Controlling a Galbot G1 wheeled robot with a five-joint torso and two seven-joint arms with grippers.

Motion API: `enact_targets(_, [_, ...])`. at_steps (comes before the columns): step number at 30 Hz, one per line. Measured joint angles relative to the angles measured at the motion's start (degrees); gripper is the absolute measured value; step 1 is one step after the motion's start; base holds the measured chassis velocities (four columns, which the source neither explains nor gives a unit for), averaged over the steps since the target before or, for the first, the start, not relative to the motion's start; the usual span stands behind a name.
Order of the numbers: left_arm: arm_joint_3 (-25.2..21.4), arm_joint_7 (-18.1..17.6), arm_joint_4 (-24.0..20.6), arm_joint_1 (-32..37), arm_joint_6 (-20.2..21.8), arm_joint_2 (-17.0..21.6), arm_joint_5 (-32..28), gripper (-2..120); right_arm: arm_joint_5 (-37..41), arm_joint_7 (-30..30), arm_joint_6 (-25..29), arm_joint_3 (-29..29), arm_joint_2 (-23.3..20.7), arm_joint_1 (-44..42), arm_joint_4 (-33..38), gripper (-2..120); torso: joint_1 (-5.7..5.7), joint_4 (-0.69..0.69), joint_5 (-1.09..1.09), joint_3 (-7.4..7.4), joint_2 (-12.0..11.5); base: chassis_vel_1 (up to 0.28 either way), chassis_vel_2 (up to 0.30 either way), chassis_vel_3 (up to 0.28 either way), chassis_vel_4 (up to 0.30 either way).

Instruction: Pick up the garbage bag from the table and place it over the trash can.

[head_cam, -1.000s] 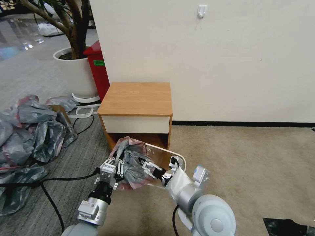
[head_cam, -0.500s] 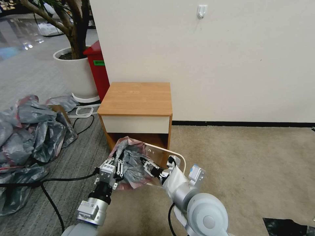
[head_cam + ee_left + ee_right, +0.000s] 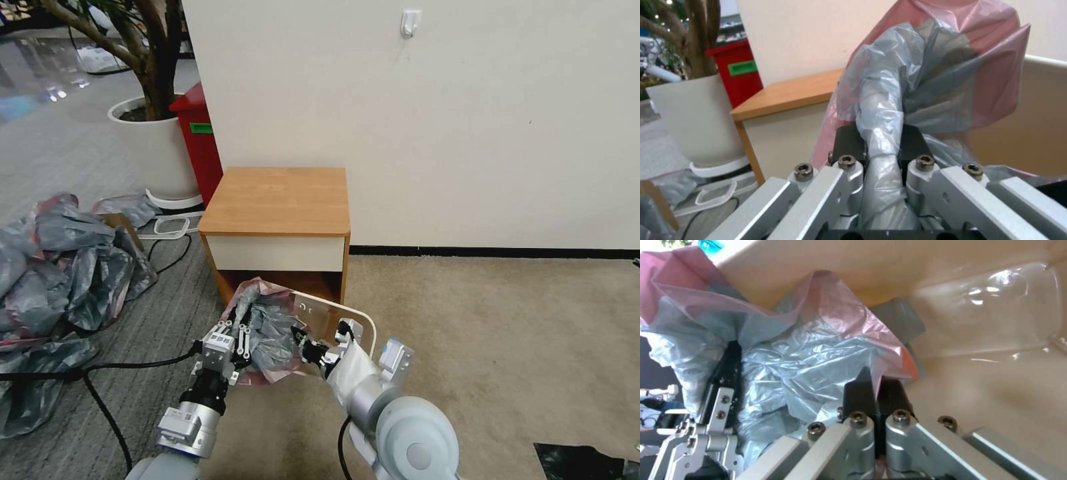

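I have the garbage bag (image 3: 267,333) in both grippers: my left gripper (image 3: 882,146) is clamped shut on a bunched rope of grey film, and my right gripper (image 3: 878,393) is pinched closed on the pink edge. The bag sits partly inside the mouth of the trash can (image 3: 363,320), which stands on the carpet just in front of the nightstand (image 3: 277,200), whose top is bare. The worst risk, as I judge it, is the film itself: it is thin and crinkly, and if my two grippers pull apart too hard the pink hem could tear or slip out of the right pinch, which looks to hold only a narrow strip. The left hold is a thick wad, so it may drag the whole mouth to one side instead of opening it. The can looks light; a sideways tug could tip or shove it against the nightstand's open lower shelf. As for room, the near and right portions of the rim are uncovered, with open carpet to my right and toward me. The far side is tight, since the can is close to the nightstand front. To my left lie a black cable (image 3: 133,363) and a heap of bags (image 3: 60,267), so wide swings that way could snag.
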Motion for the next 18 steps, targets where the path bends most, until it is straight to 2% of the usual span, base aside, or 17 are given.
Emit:
enact_targets(4, [0.0,-1.0,0.0,0.2,1.3,-0.2,-2.2,8,-1.3,-0.3,0.1,-0.1,0.1,-0.4,0.7,0,0.00,0.00,0.00,0.00,0.0,0.000,0.000,0.000,0.000])
enact_targets(7, [0.4,-4.0,0.3,0.2,4.3,-0.5,-6.1,8,-4.2,-1.7,0.3,0.4,-0.5,-1.4,2.1,0,0.00,0.00,0.00,0.00,0.0,0.000,0.000,0.000,0.000])
enact_targets(12, [1.2,-6.9,0.9,0.0,6.7,-0.8,-8.7,8,-5.6,-2.9,0.3,1.3,-1.3,-2.3,3.8,0,0.00,0.00,0.00,0.00,0.0,0.000,0.000,0.000,0.000])
enact_targets(18, [1.8,-8.6,0.9,0.0,9.0,-0.8,-11.4,8,-7.4,-5.1,0.3,2.8,-1.9,-2.4,5.2,0,0.00,0.00,0.00,0.00,0.0,0.000,0.000,0.000,0.000])
